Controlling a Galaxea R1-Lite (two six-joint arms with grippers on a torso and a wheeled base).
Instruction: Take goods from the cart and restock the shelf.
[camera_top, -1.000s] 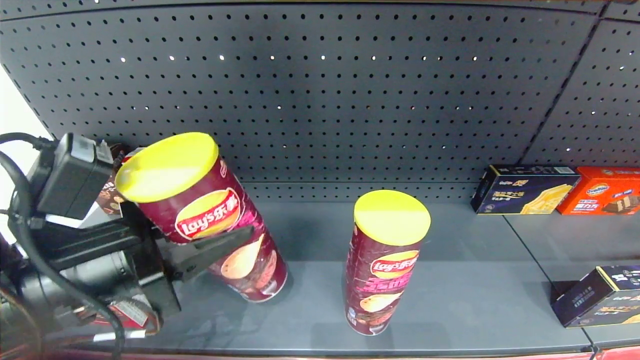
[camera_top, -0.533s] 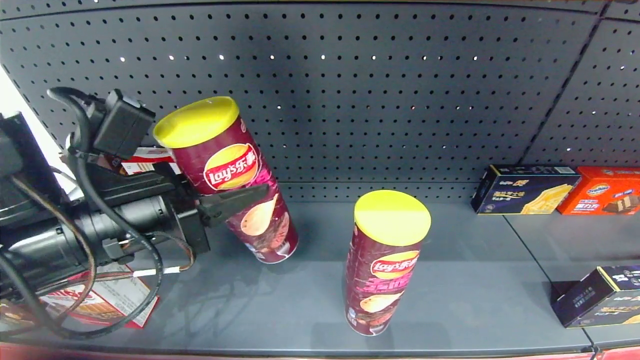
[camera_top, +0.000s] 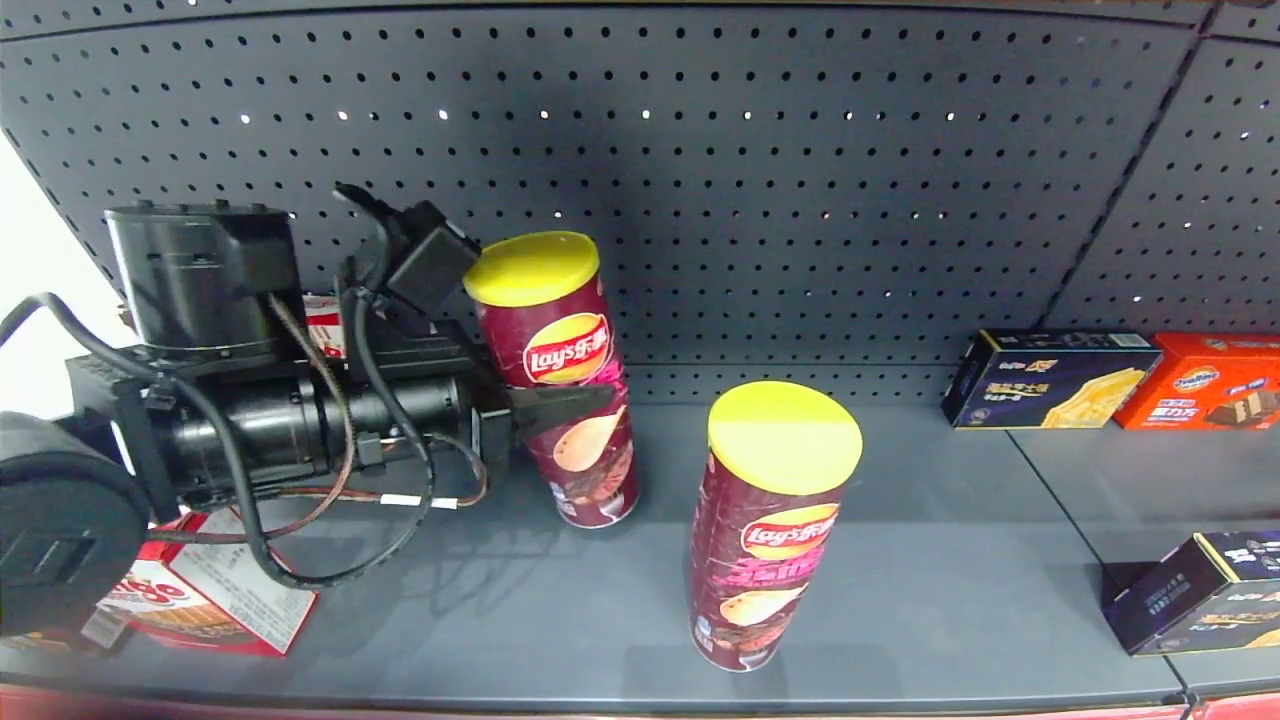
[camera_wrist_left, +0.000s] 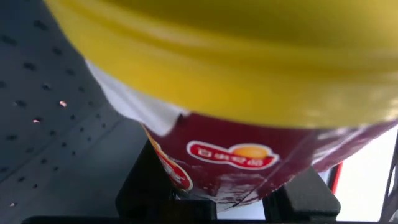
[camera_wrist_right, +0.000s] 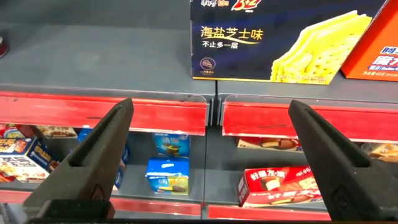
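The left end effector (camera_top: 575, 395) is clenched around the middle of a chip can (camera_top: 555, 340). One finger lies across the can's front and the other is hidden behind it. The can is near the back of the shelf (camera_top: 930, 600), close to the pegboard panel (camera_top: 800, 200). It appears to lean slightly, with its yellow lid toward the arm. I cannot tell whether its base already touches the shelf.

To place it well, I judge the can should come upright and sit flat on its base before the fingers let go. The arm should then draw back sideways, away from the second can (camera_top: 770, 520), which stands nearby toward the front. The right end effector (camera_wrist_right: 211, 109) hangs released, fingers wide apart, before a red price rail (camera_wrist_right: 155, 115).
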